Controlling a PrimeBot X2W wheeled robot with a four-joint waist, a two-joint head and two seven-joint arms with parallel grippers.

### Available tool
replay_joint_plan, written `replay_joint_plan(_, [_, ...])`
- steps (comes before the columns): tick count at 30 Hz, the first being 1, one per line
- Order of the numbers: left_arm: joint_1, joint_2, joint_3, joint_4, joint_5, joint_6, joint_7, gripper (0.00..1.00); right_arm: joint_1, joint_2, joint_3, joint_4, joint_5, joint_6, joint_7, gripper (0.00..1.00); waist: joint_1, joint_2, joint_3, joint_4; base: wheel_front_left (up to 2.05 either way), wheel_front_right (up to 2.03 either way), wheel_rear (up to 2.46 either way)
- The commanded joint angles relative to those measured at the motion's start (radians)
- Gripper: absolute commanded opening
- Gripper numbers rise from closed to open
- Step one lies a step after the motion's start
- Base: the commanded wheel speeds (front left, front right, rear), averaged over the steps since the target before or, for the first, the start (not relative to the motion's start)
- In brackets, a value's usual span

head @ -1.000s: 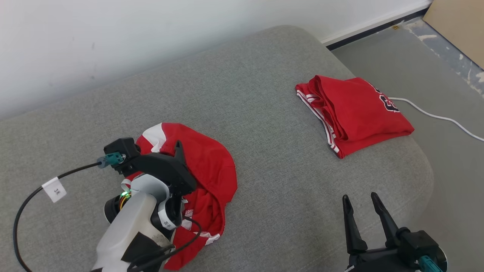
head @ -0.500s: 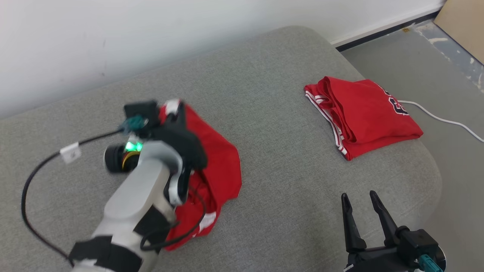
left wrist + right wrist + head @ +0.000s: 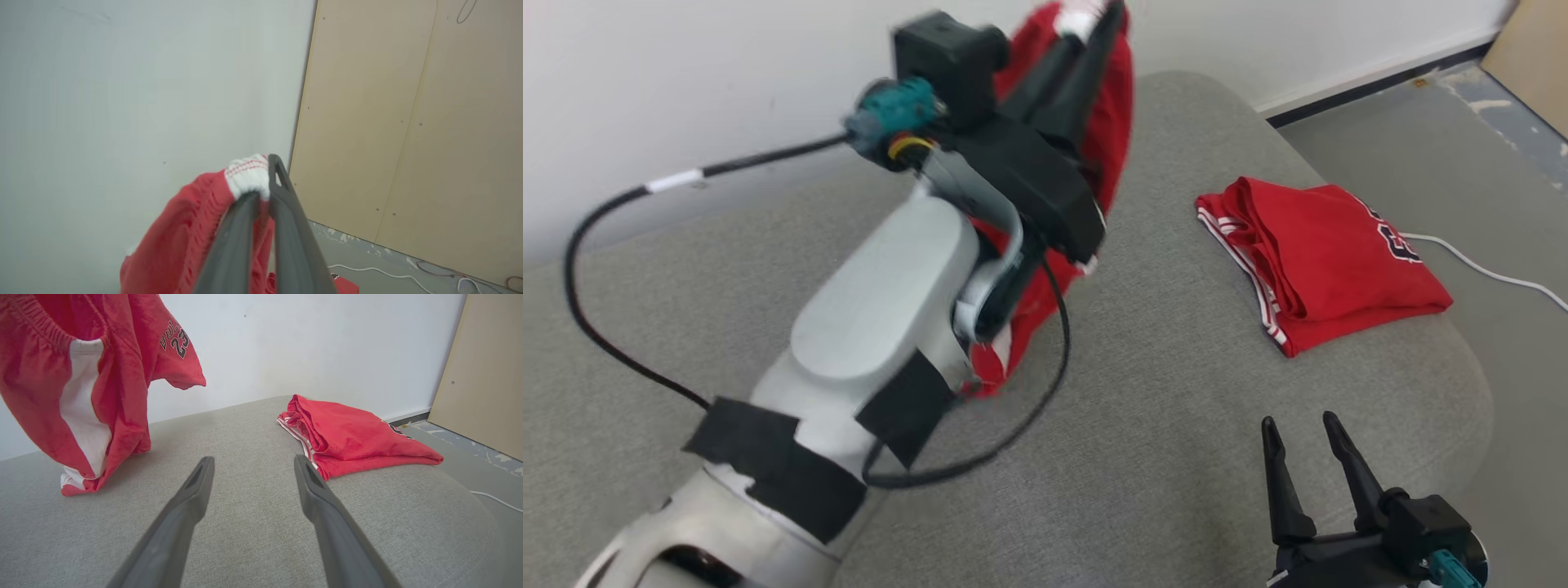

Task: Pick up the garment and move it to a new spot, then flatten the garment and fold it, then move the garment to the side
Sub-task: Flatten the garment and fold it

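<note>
The garment (image 3: 1112, 131) is a pair of red shorts with white side panels. It hangs in the air from my left gripper (image 3: 1104, 20), raised high at the top of the head view. The left wrist view shows that gripper (image 3: 263, 192) shut on the white waistband of the garment (image 3: 184, 241). From the right wrist camera the garment (image 3: 122, 379) dangles at left, its lowest hem touching the grey cushion (image 3: 253, 506). My right gripper (image 3: 1298, 433) stands open low at the front right, nothing between its fingers (image 3: 192, 490).
A second red garment (image 3: 1323, 261) lies folded near the cushion's right edge, seen also at right of the right wrist view (image 3: 351, 437). A white cable (image 3: 1494, 273) runs over the grey floor beyond. A white wall stands behind and a tan board (image 3: 408, 122) leans at right.
My left gripper shut on the garment, then rose steeply, lifting it off the cushion. The head camera shifted a little. The right gripper stayed where it was.
</note>
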Motion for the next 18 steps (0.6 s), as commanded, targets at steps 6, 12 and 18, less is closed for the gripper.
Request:
replay_joint_plan(6, [0.203, 0.089, -0.12, -0.07, -0.01, -0.026, 0.11, 0.0, 0.017, 0.002, -0.011, -0.01, -0.003, -0.003, -0.004, 1.0, 0.0, 0.0, 0.001, 0.075, 0.0, 0.0, 0.0])
replay_joint_plan(12, [0.384, 0.191, -0.2, -0.15, -0.046, -0.035, 0.192, 0.0, 0.019, 0.002, -0.019, -0.018, -0.016, -0.003, -0.004, 1.0, 0.0, 0.0, 0.006, 0.133, 0.0, 0.0, 0.0])
replay_joint_plan(18, [0.545, 0.309, -0.221, -0.257, -0.058, 0.003, 0.211, 0.0, 0.015, 0.002, -0.021, -0.021, -0.026, -0.003, -0.005, 1.0, 0.0, 0.0, 0.011, 0.195, 0.0, 0.0, 0.0])
